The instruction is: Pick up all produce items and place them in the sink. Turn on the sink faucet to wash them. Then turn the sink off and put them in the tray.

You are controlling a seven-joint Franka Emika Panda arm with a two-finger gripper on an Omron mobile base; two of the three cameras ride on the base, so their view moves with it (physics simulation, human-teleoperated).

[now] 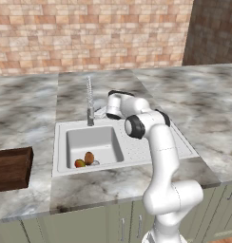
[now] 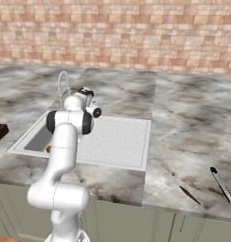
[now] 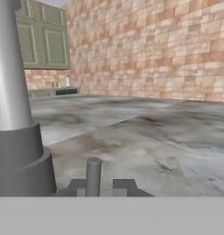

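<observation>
No readable text, labels or numbers anywhere.

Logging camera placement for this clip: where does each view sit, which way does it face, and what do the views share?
Left base view: behind the arm's left, looking forward and down at the white rectangular sink with two small produce items; white arm at lower right.
Right base view: behind the arm's right, facing the sink's dotted draining board; arm at lower left.
Hand view: low on the counter, facing the brick wall; jaws partly open, with the faucet's lever between them.
Both base views share sink, faucet and arm.
</observation>
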